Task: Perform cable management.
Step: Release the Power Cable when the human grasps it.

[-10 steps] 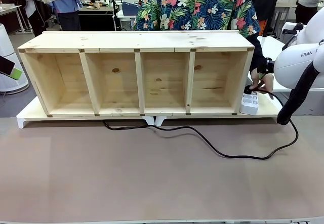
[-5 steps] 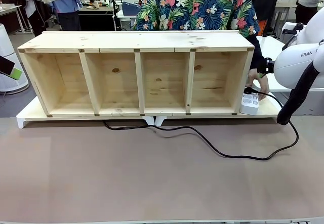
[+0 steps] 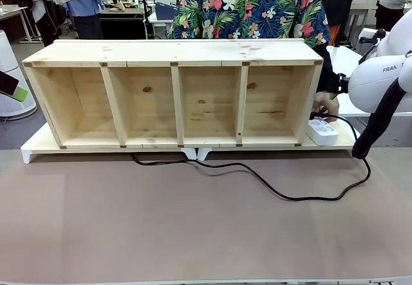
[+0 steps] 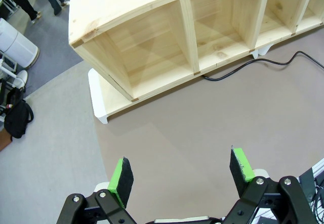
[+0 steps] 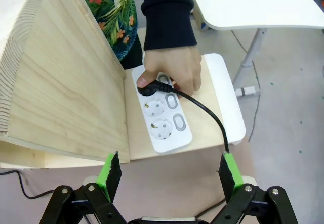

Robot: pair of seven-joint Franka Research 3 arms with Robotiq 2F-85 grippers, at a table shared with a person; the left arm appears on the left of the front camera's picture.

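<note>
right pincer wide, empty, hovering above power strip, likely waiting while person's hand seats plug there. left pincer wide too, high over surface. cable runs from plug, loops slack across surface, passes under wooden shelf. all four shelf compartments bare. strip lies flat beside shelf's right end.

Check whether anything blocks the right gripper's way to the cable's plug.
Yes: the person's hand covers the plug, which sits in the power strip beside the wooden shelf. The open right gripper hangs above, otherwise unobstructed.
</note>
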